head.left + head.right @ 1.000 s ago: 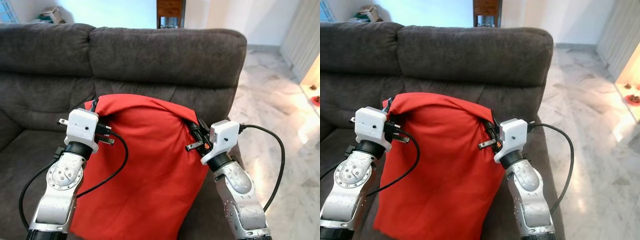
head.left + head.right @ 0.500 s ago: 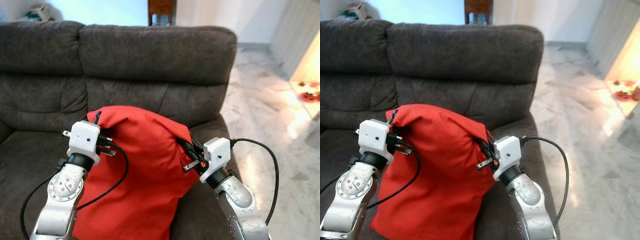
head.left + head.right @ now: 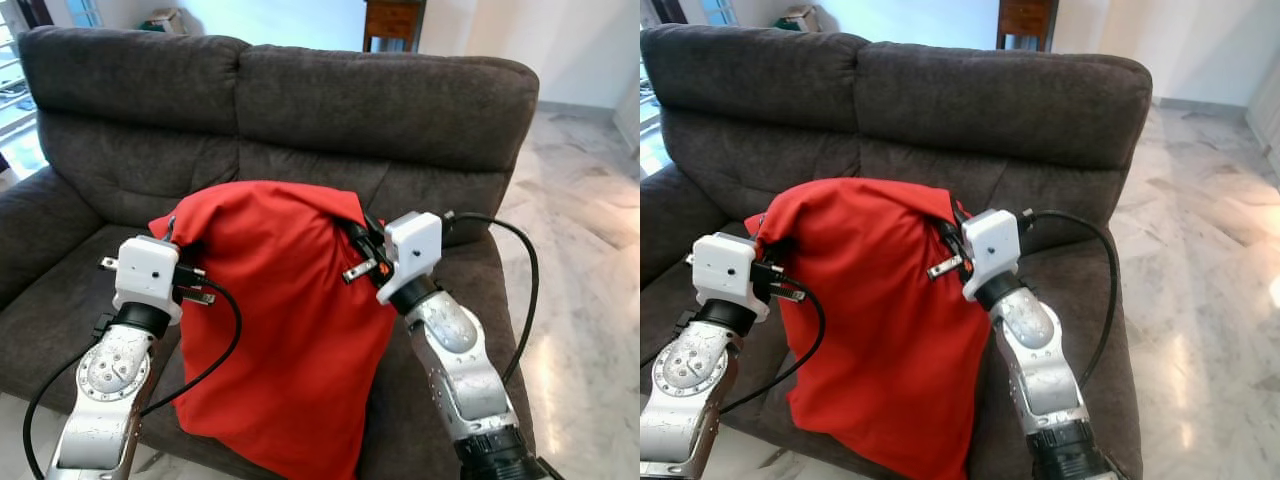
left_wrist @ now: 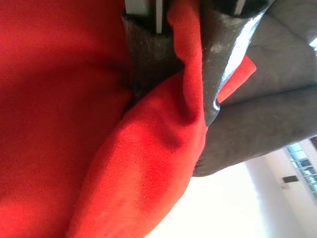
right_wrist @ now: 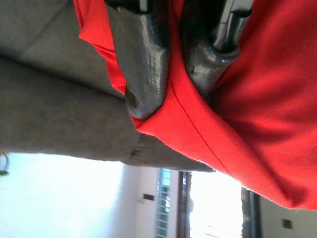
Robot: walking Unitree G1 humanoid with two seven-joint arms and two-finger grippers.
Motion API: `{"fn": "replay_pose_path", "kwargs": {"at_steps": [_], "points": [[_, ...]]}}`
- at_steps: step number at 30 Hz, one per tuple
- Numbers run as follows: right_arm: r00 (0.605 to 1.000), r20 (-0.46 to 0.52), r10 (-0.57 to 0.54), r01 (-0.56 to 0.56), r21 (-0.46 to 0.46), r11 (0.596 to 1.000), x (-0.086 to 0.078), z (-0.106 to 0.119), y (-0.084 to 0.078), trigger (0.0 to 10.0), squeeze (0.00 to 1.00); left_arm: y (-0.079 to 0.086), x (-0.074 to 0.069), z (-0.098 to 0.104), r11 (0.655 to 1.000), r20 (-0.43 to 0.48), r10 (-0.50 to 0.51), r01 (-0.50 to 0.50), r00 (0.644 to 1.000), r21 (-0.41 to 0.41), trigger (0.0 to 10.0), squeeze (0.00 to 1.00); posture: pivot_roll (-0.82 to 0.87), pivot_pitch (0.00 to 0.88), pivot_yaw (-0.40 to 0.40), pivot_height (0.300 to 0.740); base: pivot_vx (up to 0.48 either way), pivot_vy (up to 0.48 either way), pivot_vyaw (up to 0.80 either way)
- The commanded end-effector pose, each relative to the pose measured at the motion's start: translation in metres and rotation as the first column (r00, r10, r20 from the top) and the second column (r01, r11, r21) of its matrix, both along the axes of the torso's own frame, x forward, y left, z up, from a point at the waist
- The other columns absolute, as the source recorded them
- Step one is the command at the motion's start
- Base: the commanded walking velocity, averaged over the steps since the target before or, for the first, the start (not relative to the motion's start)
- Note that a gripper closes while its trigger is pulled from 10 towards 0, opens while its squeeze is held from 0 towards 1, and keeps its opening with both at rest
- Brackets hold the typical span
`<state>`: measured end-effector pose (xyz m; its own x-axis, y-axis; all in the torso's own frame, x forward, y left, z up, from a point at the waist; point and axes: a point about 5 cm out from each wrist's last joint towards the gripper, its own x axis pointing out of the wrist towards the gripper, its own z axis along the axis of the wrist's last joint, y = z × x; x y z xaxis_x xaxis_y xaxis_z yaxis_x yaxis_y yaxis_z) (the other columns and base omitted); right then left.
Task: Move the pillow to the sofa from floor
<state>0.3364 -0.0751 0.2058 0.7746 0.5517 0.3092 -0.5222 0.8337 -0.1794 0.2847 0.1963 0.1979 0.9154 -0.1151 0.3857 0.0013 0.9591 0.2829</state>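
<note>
A large red pillow (image 3: 275,330) hangs upright between my two arms, over the front of the dark grey sofa (image 3: 300,110). My left gripper (image 3: 172,228) is shut on the pillow's upper left corner, and the left wrist view has red cloth (image 4: 185,94) pinched between the black fingers (image 4: 220,64). At the upper right edge my right gripper (image 3: 352,232) is shut on the pillow too; the right wrist view has a fold of red fabric (image 5: 173,94) squeezed between its fingers (image 5: 143,64). The pillow's lower end droops past the seat's front edge.
The sofa's seat cushions (image 3: 60,310) lie on both sides of the pillow, with a padded armrest (image 3: 30,225) at the left. Pale marble floor (image 3: 590,290) runs along the right. A wooden cabinet (image 3: 392,20) stands behind the sofa's backrest.
The camera has swung and the view shifted left, now taking in the left armrest. Both grippers keep their hold, and the pillow sits at about the same height against the backrest.
</note>
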Motion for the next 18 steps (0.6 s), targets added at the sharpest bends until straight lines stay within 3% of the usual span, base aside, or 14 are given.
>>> {"fn": "replay_pose_path", "kwargs": {"at_steps": [1, 7, 12, 18], "points": [[0.99, 0.138, 0.039, -0.044, 0.033, 0.998, -0.002, 0.03, 0.011, 10.0, 0.0, -0.007, 0.0, 0.001, 0.999, 0.004, -0.047, 0.047, 0.999, -0.001, 10.0, 0.0, 0.04, 0.102, 0.029, 0.74, 0.0, 0.0, 0.0], [0.987, 0.156, 0.034, -0.04, 0.036, 0.999, 0.005, 0.035, 0.018, 10.0, 0.0, -0.008, 0.001, 0.005, 0.998, 0.007, -0.067, 0.067, 0.998, -0.017, 10.0, 0.0, 0.04, 0.107, 0.033, 0.74, 0.0, 0.0, 0.0], [0.977, 0.212, 0.019, -0.024, 0.022, 0.999, 0.017, 0.052, 0.023, 10.0, 0.0, -0.008, 0.002, 0.008, 0.997, 0.017, -0.074, 0.074, 0.997, -0.021, 10.0, 0.0, 0.04, 0.107, 0.034, 0.74, 0.0, 0.0, 0.0], [0.956, 0.286, 0.065, -0.068, 0.002, 0.998, 0.021, 0.076, 0.044, 10.0, 0.0, -0.005, 0.001, 0.009, 0.998, 0.026, -0.053, 0.054, 0.998, -0.032, 10.0, 0.0, 0.05, 0.109, 0.027, 0.74, 0.0, 0.0, 0.0]]}}
